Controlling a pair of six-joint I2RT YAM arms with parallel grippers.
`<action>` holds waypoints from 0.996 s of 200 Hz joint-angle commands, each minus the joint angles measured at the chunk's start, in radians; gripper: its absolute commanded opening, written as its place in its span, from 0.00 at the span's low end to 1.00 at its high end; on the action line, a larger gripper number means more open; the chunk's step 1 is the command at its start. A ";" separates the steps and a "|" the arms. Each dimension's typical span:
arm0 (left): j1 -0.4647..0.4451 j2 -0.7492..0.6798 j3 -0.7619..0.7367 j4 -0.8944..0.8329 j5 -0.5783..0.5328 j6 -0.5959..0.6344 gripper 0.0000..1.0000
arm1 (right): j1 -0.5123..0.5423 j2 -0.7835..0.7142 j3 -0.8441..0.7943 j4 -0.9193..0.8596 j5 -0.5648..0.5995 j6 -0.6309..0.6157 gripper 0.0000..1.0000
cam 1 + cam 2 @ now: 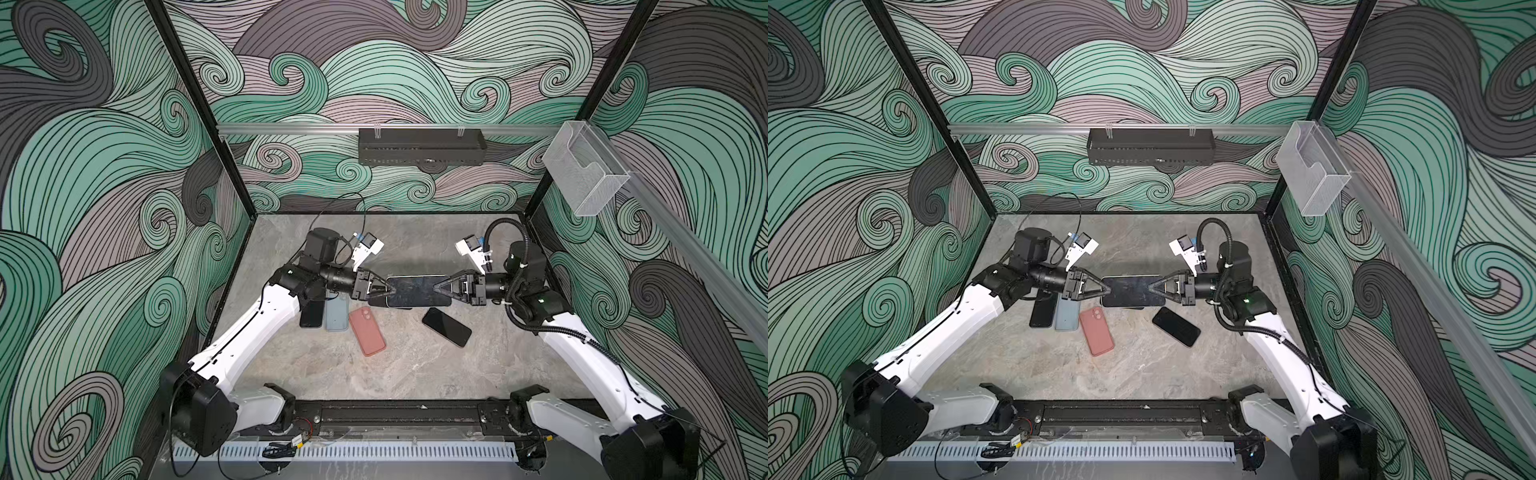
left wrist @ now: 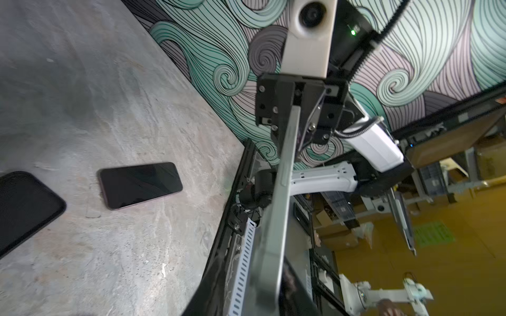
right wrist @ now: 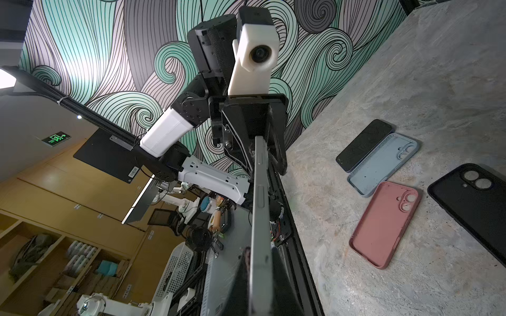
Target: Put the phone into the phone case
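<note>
**Grey stone-look tabletop** (image 1: pixel 415 374): spreads beneath both pincers; carries every loose item listed here.

**Black phone case** (image 3: pixel 471 208): lies flat on the tabletop, camera cut-out visible. Sits under the raised phone and below the left pincer's tips, mostly hidden in both top views.

**Silver-edged phone** (image 1: pixel 415 289): hangs clear of the tabletop, spanning the gap between the two pincers with one short end at each. Shows its dark screen in both top views and appears edge-on in both wrist views. Not in any case.

**Pink phone case** (image 1: pixel 367 331): lies flat, below and to the near side of the left pincer's tips, apart from the black case.

**Blue phone case** (image 1: pixel 336 316): lies flat under the left pincer's wrist, just beside the pink case.

**Dark phone, left** (image 1: pixel 311 313): lies against the blue case's left long side, under the left forearm.

**Dark phone, right** (image 1: pixel 446 327): lies screen up, angled, below and nearward of the right pincer.

**Right pincer** (image 1: pixel 435 286): clamped tight on the raised phone's end, tips slightly apart.

**Left pincer** (image 1: pixel 390 290): jaws parted around the opposite end; contact cannot be told.
</note>
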 commanded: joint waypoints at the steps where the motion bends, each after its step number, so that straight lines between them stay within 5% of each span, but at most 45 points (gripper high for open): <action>1: 0.034 -0.008 0.032 -0.020 -0.067 -0.004 0.39 | 0.002 -0.005 0.007 -0.004 0.053 -0.002 0.00; 27: 0.061 -0.041 -0.020 -0.055 -0.249 -0.020 0.41 | 0.002 0.016 0.042 -0.122 0.171 -0.060 0.00; 57: 0.062 -0.059 -0.147 -0.023 -0.642 -0.085 0.40 | 0.003 0.080 0.064 -0.197 0.302 -0.069 0.00; 78: 0.063 -0.001 -0.177 -0.030 -0.748 -0.073 0.40 | 0.008 0.147 0.088 -0.275 0.370 -0.121 0.00; 107: 0.062 0.129 -0.144 -0.051 -0.787 -0.086 0.40 | 0.019 0.244 0.118 -0.308 0.422 -0.132 0.00; 146: 0.061 0.345 -0.065 -0.043 -0.790 -0.086 0.25 | 0.052 0.368 0.169 -0.309 0.478 -0.114 0.00; 199: 0.061 0.473 -0.002 -0.020 -0.757 -0.074 0.25 | 0.080 0.515 0.214 -0.254 0.501 -0.058 0.00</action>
